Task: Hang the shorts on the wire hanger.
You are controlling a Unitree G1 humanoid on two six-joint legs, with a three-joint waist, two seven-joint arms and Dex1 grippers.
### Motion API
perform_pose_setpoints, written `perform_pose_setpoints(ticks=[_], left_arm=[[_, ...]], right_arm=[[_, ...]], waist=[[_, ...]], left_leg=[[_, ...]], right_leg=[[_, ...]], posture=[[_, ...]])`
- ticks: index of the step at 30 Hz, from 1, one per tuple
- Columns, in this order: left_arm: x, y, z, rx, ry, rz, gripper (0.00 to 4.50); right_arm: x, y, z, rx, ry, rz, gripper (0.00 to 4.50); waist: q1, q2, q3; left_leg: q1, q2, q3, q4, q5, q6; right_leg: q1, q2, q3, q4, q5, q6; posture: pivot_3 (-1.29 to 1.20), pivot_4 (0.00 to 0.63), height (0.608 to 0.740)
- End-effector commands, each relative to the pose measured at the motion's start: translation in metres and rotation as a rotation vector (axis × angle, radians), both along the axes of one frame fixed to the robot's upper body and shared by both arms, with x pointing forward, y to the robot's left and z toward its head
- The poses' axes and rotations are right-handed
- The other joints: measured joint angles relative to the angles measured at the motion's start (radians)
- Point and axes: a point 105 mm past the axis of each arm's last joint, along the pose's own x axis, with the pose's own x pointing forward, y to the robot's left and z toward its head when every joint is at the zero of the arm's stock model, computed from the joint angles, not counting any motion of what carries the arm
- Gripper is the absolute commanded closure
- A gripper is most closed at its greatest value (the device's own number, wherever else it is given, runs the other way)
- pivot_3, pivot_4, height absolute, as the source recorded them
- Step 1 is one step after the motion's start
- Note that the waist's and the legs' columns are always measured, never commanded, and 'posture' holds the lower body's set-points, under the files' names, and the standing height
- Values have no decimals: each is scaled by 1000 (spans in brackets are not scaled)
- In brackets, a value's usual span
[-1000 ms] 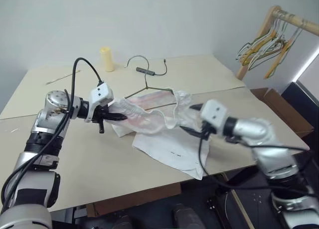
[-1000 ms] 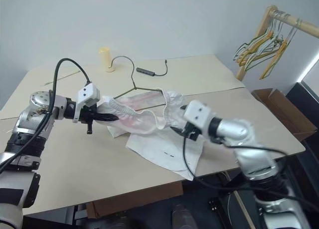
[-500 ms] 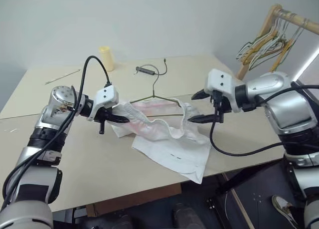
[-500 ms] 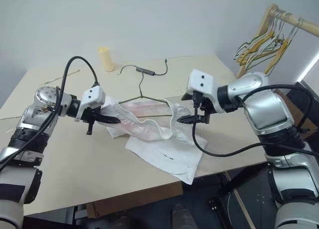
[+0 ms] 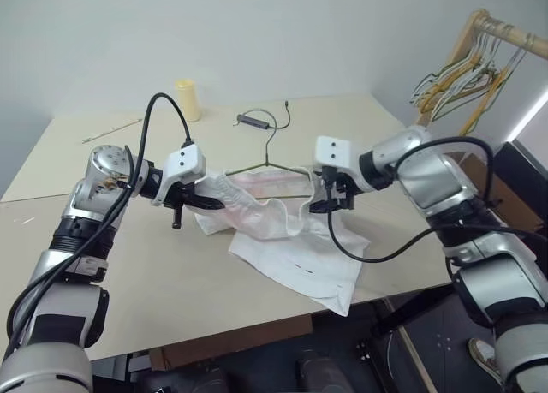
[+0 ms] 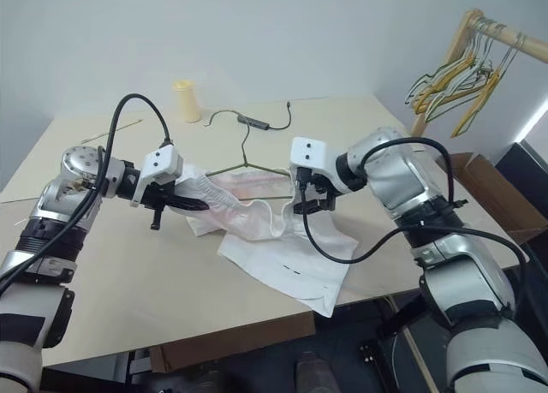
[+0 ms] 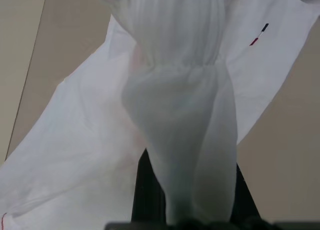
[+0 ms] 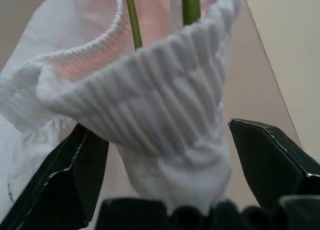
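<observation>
White shorts point(image 5: 282, 230) lying on surface point(image 5: 128, 264), waistband lifted, wire hanger point(image 5: 272, 163) partly threading inside. Left gripper point(image 5: 205, 203) pinching waistband; right gripper point(image 5: 324, 200) jaws gaping around opposite waistband end, not gripping. Hanging partway; seating remaining.

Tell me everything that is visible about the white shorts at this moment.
The shorts are thin white fabric with a ribbed, gathered elastic waistband, a faint pink patch and small dark marks near a hem. The legs lie flat on the table, one corner hanging over its front edge. The left gripper is shut on one end of the lifted waistband. The right gripper has open fingers either side of the other end. The wire hanger passes inside the waistband.
</observation>
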Motion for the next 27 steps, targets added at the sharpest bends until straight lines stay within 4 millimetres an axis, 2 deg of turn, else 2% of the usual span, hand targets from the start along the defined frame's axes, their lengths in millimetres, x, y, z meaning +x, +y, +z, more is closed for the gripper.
perform_pose_setpoints(ticks=[1, 9, 10, 12, 15, 17, 23, 26, 27], left_arm=[[-2, -5, 17, -20, -53, -34, 4500], [-8, -6, 18, -18, -65, -89, 4500], [-8, -7, 18, -20, -67, -100, 4500], [-10, -9, 18, -27, -59, -125, 4500], [-13, -12, 25, -100, -52, -160, 3709], [-12, -13, 31, -140, -61, -161, 2982], [6, 1, 56, -266, -174, -46, 1158], [21, 4, 78, -377, -314, 66, 169], [24, 5, 83, -401, -335, 97, 47]], right_arm=[[6, -2, 10, -24, -28, 3, 1601], [9, -6, 5, -36, 10, 4, 4316], [8, -7, 6, -33, 17, 10, 4484], [5, -7, 7, -17, 39, 18, 4484], [-2, -12, 12, 44, 105, -13, 4500], [-6, -16, 13, 72, 146, -36, 4500], [-28, -55, 3, 147, 278, -213, 4500], [-36, -73, -1, 223, 331, -345, 4500], [-39, -77, -1, 245, 346, -378, 4500]], waist=[[2, 0, 0], [-6, 0, 0], [-7, 0, 0], [-6, 0, 0], [-6, 0, 0], [-3, 0, 0], [0, 0, 0], [-2, 0, 0], [-2, 0, 0]], left_leg=[[0, 0, 0, 0, 0, 0], [0, 0, 0, 0, 0, 0], [0, 0, 0, 0, 0, 0], [0, 0, -1, 0, 0, 0], [0, 0, 0, 0, 0, 0], [0, 0, -1, 0, 0, 0], [0, 0, -1, 1, 0, 0], [0, 0, -1, 1, 0, 0], [0, 0, -1, 1, 0, 0]], right_leg=[[0, 0, 0, 0, 0, 0], [0, 0, 0, 1, 0, 0], [0, 0, 0, 1, 0, 0], [0, 0, 0, 1, 0, 0], [0, 0, 0, 1, 0, 0], [0, 0, 0, 0, 0, 0], [1, -1, -1, 0, 0, 0], [1, -1, -1, 0, 0, 0], [1, -1, -1, 0, 0, 0]], posture=[[-127, 0, 740], [-136, 0, 740], [-136, 0, 740], [-138, 0, 740], [-152, 0, 740], [-153, 0, 740], [-170, 0, 740], [-180, 0, 740], [-183, 0, 740]])
